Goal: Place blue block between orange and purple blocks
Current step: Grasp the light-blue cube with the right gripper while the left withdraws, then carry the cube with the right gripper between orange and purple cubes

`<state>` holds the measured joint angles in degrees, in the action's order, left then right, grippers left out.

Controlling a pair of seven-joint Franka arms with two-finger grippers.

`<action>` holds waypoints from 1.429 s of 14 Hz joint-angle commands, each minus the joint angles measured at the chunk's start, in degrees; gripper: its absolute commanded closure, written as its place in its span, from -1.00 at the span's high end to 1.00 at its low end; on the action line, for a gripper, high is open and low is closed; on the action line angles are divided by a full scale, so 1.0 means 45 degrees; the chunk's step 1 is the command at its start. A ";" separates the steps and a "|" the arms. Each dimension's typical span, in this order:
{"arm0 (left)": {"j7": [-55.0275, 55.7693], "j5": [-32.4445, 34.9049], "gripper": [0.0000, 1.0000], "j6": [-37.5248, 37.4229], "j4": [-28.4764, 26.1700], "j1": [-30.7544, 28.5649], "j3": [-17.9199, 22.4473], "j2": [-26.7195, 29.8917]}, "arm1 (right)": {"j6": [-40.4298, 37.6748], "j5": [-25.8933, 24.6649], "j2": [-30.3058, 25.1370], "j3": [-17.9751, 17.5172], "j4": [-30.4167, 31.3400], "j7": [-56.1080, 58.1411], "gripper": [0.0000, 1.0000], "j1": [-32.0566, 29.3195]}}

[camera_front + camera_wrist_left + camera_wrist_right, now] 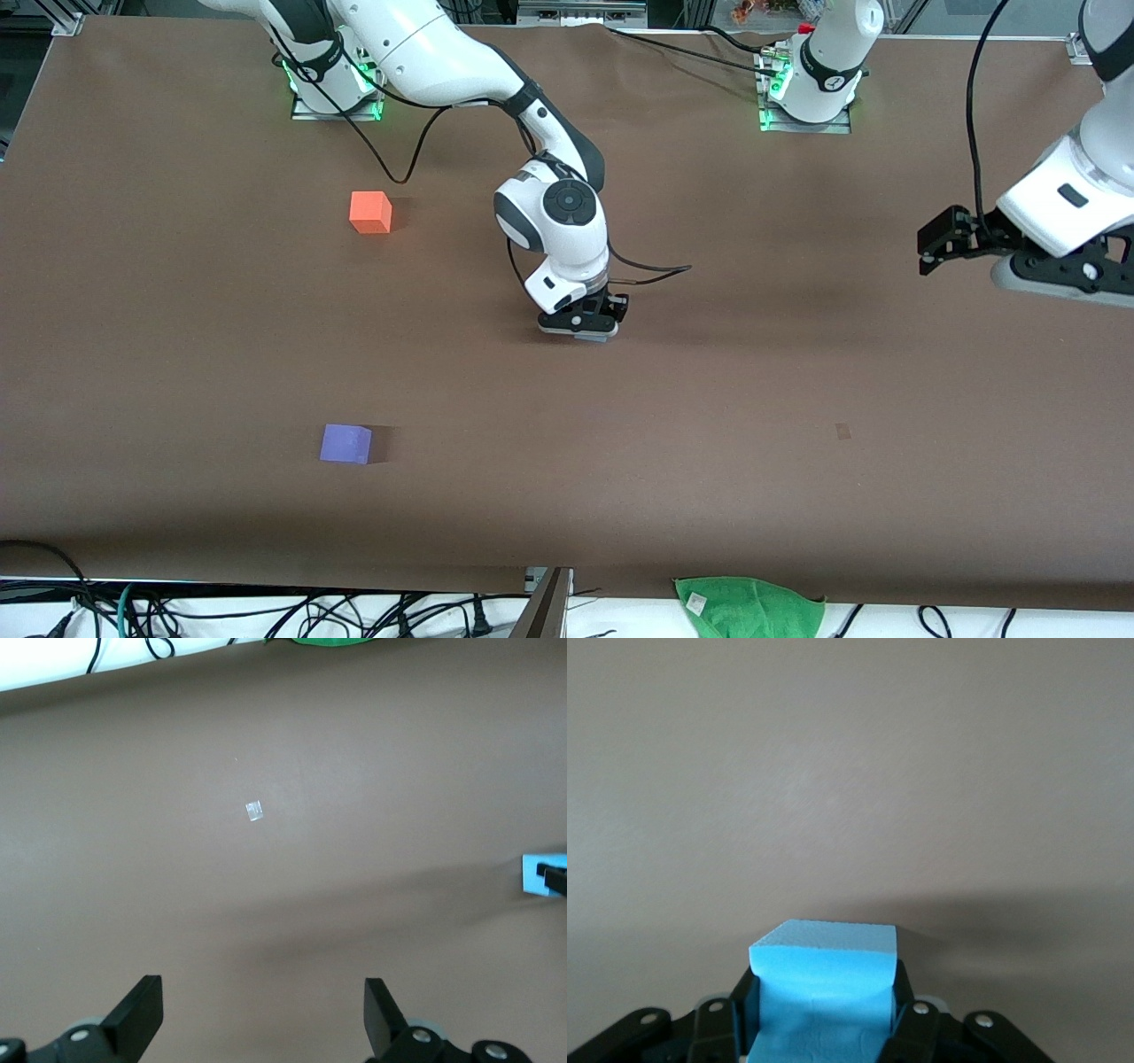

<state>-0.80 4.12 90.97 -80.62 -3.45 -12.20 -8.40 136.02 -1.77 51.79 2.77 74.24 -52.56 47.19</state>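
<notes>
While the right gripper (580, 330) sits low at the centre of the frame, its fingers (908, 1028) are clamped on the blue block (824, 979). The orange block (370, 213) lies upper left, the purple block (345, 444) lower left, well apart. At the right edge, the left gripper (930, 252) waits, fingers (142, 1010) spread wide.

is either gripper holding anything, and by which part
The right gripper holds the blue block, its fingers pressed on two opposite side faces. The left gripper is open, holding nothing.
</notes>
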 commanded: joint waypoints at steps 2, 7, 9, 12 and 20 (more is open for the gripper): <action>-0.0136 -0.0564 1.00 0.1149 -0.3113 0.1018 0.1168 0.2447 | -0.2152 0.0175 -0.0881 -0.0166 -0.0110 0.2723 -0.15 -0.1361; -0.0116 -0.0758 1.00 0.1171 -0.3256 0.1628 0.2243 0.2472 | -0.3684 0.0842 -0.3084 0.0263 0.2205 0.7296 -0.15 -0.3021; 0.0098 -0.0896 1.00 0.1014 -0.3120 0.1549 0.2243 0.2336 | -0.3139 0.0861 -0.4295 0.0555 0.4177 0.8608 -0.15 -0.3745; 0.0701 -0.0896 1.00 0.1014 -0.3022 0.1490 0.2243 0.2218 | -0.1911 0.0881 -0.5860 0.1374 0.7009 1.0287 -0.13 -0.4041; 0.0978 -0.1420 1.00 0.0878 -0.2555 0.1470 0.2262 0.1750 | 0.0730 0.1972 -0.6216 0.2061 0.9537 1.1232 -0.13 -0.4256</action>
<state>3.23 0.60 94.96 -94.18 3.38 -2.28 0.92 137.58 4.53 25.57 12.06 114.51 -3.25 28.25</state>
